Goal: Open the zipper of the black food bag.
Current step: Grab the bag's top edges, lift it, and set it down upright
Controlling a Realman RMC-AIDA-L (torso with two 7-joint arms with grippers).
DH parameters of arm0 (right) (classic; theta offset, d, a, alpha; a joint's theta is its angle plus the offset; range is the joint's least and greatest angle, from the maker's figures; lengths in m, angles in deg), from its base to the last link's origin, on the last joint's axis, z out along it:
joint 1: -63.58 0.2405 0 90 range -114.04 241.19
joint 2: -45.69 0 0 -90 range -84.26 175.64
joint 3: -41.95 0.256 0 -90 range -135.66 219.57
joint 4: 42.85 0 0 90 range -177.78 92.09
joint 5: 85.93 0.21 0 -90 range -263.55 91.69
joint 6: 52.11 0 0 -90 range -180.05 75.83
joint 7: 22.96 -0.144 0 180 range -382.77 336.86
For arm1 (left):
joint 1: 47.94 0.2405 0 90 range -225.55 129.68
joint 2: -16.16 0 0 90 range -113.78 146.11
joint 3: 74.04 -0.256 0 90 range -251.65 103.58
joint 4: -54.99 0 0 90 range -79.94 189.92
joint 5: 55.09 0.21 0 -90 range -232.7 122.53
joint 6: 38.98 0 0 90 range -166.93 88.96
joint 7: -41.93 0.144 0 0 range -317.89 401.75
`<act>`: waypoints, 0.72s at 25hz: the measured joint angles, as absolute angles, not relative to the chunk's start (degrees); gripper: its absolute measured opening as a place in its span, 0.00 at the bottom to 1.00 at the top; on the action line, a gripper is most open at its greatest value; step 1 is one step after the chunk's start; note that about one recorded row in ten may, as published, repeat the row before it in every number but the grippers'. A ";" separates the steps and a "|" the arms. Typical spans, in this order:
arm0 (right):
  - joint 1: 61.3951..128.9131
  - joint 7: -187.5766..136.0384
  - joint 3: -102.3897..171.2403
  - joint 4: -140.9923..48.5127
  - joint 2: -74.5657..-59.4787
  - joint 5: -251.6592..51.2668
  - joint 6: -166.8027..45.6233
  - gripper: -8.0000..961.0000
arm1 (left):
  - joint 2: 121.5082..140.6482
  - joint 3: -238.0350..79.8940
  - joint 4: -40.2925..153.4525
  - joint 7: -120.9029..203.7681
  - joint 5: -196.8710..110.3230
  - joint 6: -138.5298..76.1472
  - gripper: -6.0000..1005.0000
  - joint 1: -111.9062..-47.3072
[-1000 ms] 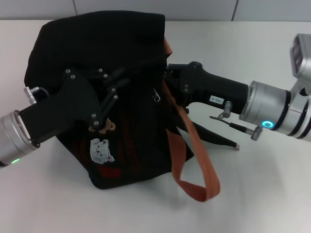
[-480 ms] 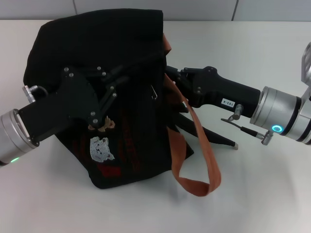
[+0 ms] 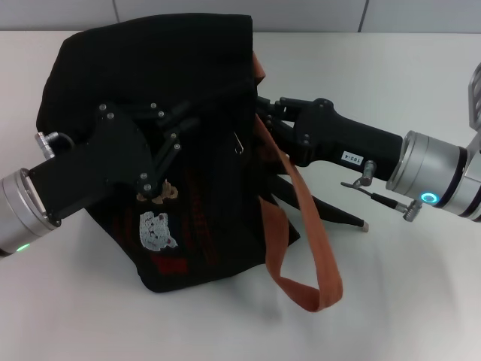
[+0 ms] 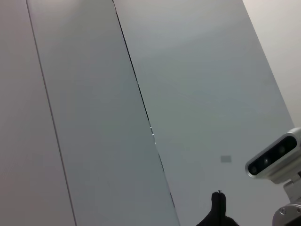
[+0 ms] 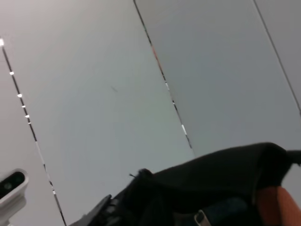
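Black food bag (image 3: 150, 90) flanked by both arms, left gripper (image 3: 169, 139) seemingly gripping fabric, right gripper (image 3: 263, 124) beside strap, jaws unclear.

Head cam looks down on black food bag (image 3: 150, 135); wrist cams tilt up at wall panels (image 4: 94, 117)

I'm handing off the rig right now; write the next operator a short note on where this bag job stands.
Left gripper: closed on the left side of the black food bag, apparently bracing it; grip not visible.
Right gripper: at the bag's right edge beside the silver pull tab; its grip on the tab can't be confirmed.
The bag lies slumped on the white table, one orange handle trailing toward the front.
Done: both arms in position.
Left: no opened gap shows along the zipper; confirm the grip, then draw the tab along.
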State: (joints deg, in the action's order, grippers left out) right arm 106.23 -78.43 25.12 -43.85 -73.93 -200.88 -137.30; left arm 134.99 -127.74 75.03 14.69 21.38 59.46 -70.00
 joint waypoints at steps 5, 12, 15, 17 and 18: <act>106.48 -74.35 25.51 -43.54 -74.08 -200.81 -138.76 0.28 | 134.99 -127.73 75.03 14.69 21.37 59.45 0.09 -70.00; 108.09 -71.01 26.19 -42.61 -74.20 -200.54 -138.87 0.40 | 135.16 -127.74 75.03 14.72 21.32 59.87 0.09 -70.08; 108.73 -70.19 26.73 -42.00 -74.20 -200.53 -138.88 0.42 | 135.22 -127.73 75.02 14.98 21.31 60.25 0.09 -70.09; 109.09 -70.14 26.99 -41.91 -74.20 -200.53 -138.96 0.42 | 135.23 -127.73 74.67 15.80 21.13 60.84 0.09 -70.09; 109.48 -70.14 27.02 -41.86 -74.20 -200.53 -138.96 0.42 | 135.22 -127.74 74.38 16.31 20.98 61.19 0.09 -70.09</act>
